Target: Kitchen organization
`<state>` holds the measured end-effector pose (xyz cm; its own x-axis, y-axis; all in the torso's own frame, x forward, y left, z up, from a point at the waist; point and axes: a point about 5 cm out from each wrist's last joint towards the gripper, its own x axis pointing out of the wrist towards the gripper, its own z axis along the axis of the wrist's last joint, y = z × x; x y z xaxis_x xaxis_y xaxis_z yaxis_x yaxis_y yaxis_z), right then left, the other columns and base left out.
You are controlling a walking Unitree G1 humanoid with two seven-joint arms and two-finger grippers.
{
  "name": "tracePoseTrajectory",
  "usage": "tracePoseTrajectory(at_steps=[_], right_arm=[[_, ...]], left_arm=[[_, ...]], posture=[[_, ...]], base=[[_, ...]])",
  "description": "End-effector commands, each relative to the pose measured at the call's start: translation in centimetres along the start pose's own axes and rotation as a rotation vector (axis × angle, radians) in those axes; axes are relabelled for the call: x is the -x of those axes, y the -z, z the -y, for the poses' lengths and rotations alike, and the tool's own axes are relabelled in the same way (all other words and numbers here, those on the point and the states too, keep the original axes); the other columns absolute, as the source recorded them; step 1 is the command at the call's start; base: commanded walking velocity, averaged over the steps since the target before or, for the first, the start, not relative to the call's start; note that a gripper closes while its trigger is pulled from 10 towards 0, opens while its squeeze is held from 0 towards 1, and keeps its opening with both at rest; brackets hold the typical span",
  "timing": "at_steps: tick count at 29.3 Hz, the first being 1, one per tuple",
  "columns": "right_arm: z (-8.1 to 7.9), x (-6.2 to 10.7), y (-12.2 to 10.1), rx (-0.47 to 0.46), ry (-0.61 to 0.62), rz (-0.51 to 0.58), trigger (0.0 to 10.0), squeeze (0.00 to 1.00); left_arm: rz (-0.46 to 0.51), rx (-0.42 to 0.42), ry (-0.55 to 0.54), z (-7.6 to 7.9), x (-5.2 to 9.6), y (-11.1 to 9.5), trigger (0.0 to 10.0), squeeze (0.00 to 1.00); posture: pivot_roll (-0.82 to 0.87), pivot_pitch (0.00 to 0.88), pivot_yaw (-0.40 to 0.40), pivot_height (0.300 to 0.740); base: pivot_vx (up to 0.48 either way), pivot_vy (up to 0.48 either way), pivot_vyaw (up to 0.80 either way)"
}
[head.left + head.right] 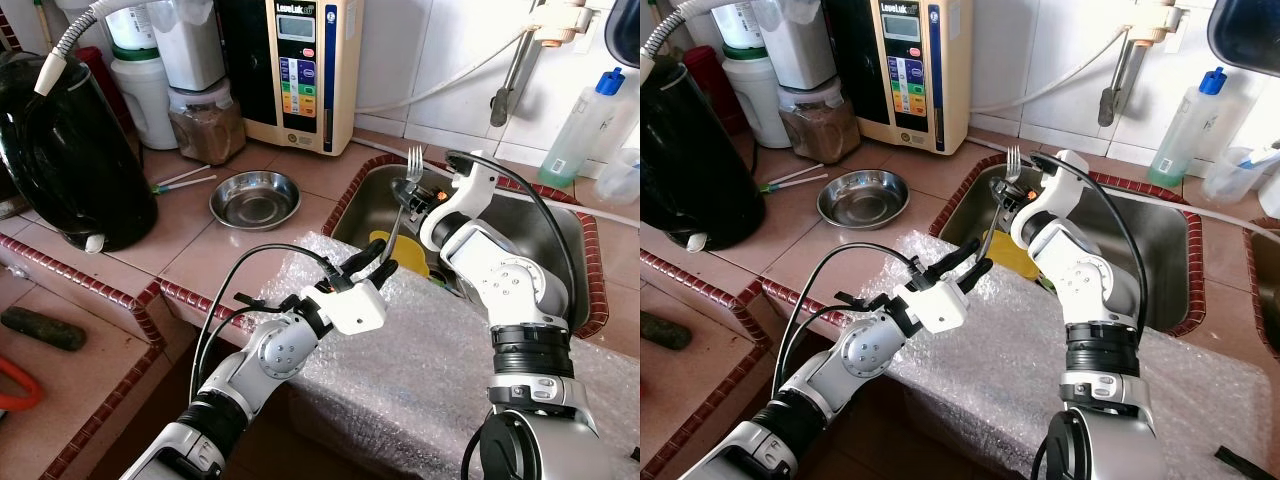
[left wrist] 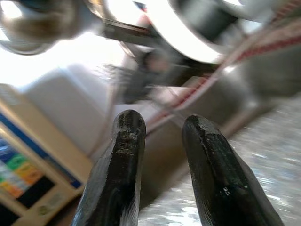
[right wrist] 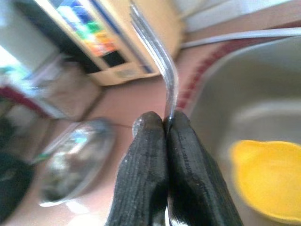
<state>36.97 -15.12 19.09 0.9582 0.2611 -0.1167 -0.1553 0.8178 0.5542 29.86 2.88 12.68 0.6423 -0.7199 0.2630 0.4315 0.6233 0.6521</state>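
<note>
Right gripper (image 3: 165,123): fingers pressed together on fork (image 1: 404,195), tines up, at centre of frame over left rim of sink (image 1: 560,250). Left gripper (image 1: 372,262): fingers parted, nothing between them, just below fork handle, above bubble wrap (image 1: 400,370) at lower centre. Yellow object (image 3: 268,181) in sink below fork. Steel bowl (image 1: 255,198) on counter, left of centre. Black kettle (image 1: 65,160) at far left.

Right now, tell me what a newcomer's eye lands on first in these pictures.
The fork stands out: the right gripper pinches its handle and holds it tines-up over the near-left corner of the steel sink. Just below it, the left gripper hovers with fingers apart above the bubble wrap on the counter edge. Left of the sink, a steel bowl sits on the tiled counter.
</note>
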Motion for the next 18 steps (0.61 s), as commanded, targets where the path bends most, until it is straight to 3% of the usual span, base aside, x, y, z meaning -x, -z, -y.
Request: tracePoseTrajectory(at_steps=[1,8,11,12,18], right_arm=[[0.5,0.1,-0.4,0.001,0.032,0.023,0.0,0.0],[1.2,0.1,-1.5,0.044,0.074,0.085,0.0,0.0],[1.1,0.0,-1.7,0.168,0.069,0.103,0.0,0.0],[1.0,-0.1,-1.6,0.281,0.065,0.103,0.0,0.0],[0.9,-0.6,-0.9,0.549,0.033,0.114,0.0,0.0]], left_arm=[[0.025,-0.008,-0.031,-0.9,-0.3,-0.4,10.0,1.0],[0.023,0.005,-0.024,-0.9,-0.3,-0.3,10.0,1.0],[0.016,0.046,-0.005,-0.7,-0.2,-0.2,10.0,1.0],[0.013,0.057,-0.004,-0.8,-0.2,-0.2,10.0,1.0],[-0.011,0.137,-0.004,-1.2,-0.1,0.0,10.0,1.0]], posture=[[0.03,0.0,0.036,0.74],[0.03,0.0,0.038,0.74],[0.03,0.0,0.04,0.74],[0.03,0.0,0.04,0.74],[0.04,0.0,0.035,0.74]], base=[[0.0,0.0,0.0],[0.0,0.0,0.0],[0.0,0.0,0.0],[0.0,0.0,0.0],[0.0,0.0,0.0]])
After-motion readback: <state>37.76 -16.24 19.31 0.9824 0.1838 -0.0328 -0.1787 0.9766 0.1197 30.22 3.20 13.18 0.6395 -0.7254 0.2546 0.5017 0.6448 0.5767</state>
